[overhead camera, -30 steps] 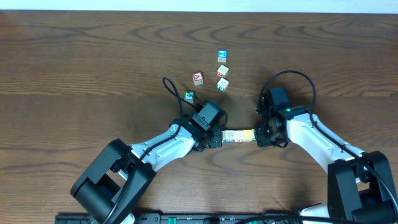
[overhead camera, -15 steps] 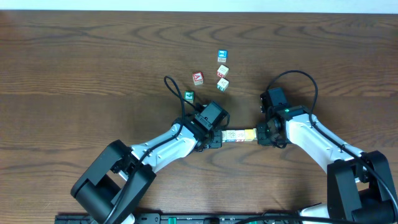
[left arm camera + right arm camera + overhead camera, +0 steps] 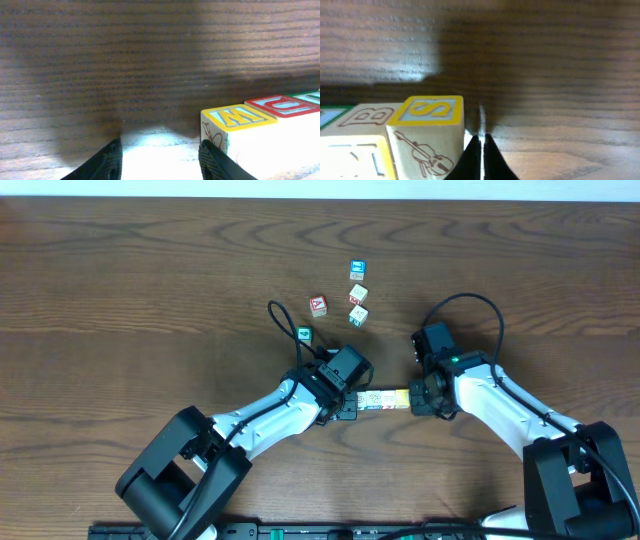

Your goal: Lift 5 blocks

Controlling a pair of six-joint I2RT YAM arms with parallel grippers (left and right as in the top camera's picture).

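Lying end to end on the table [image 3: 150, 270], a short row of blocks [image 3: 383, 398] sits closest to the robot, between the 2 grippers; how many cubes it holds I cannot tell. Its left end is a yellow-edged W block [image 3: 235, 122], followed by a red-edged U block [image 3: 280, 106]. The left gripper [image 3: 161, 162] stands with its fingers [image 3: 107, 162] apart, clamping nothing: 1 is just in front of the W block's end face, the other is over bare wood. At the row's right end is a yellow-edged S block [image 3: 429, 112] with a violin drawn on its side, and a cream B block [image 3: 367, 116] is next to it. The right gripper [image 3: 480, 150] has its fingers pressed together on nothing, just beside the S block; whether it touches is unclear. Farther out lie 5 loose cubes, well apart from the row: a green cube [image 3: 304, 334], then a cream cube [image 3: 357, 315], a red cube [image 3: 318, 305], a 2nd cream cube [image 3: 358, 294], and farthest a blue cube [image 3: 356, 270].
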